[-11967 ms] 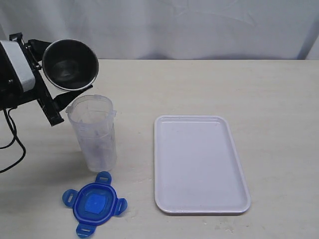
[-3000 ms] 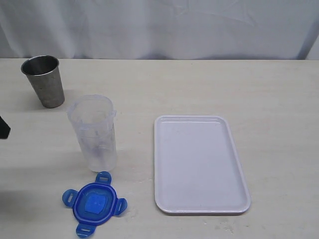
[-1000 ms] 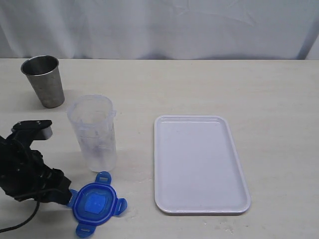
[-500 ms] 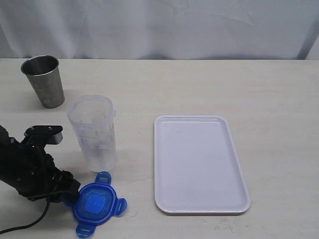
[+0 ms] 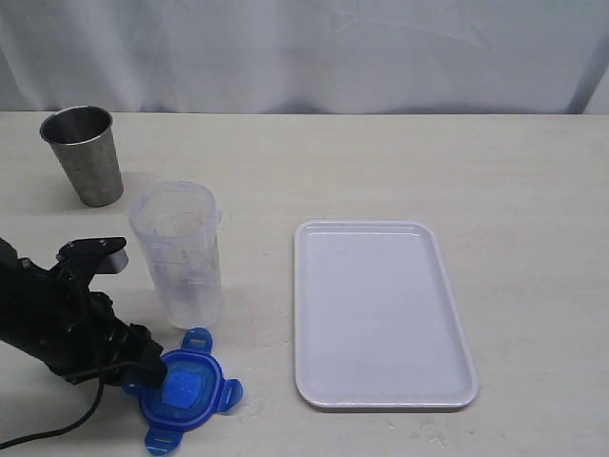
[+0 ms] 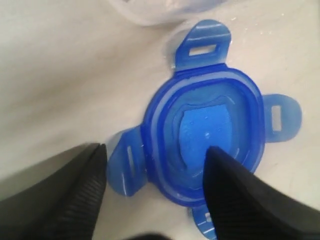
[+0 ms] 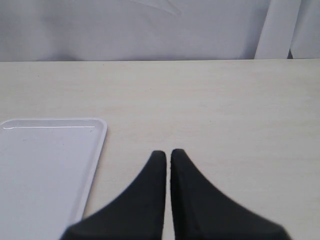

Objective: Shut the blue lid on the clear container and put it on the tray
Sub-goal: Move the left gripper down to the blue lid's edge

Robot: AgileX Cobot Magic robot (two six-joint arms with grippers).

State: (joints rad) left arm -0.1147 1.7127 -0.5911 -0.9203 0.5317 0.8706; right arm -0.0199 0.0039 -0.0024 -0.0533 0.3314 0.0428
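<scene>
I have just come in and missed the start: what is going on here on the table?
The left gripper is open and low over the blue lid, which lies flat on the table near the foot of the clear container; the lid is not yet gripped. The container stands upright and uncovered beside the tray, not on it. The right gripper is shut and holds nothing. A steel cup stands farther back.

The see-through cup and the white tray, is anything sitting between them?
No. In the exterior view only bare table lies between the cup and the tray. The blue lid sits lower down, off that stretch.
</scene>
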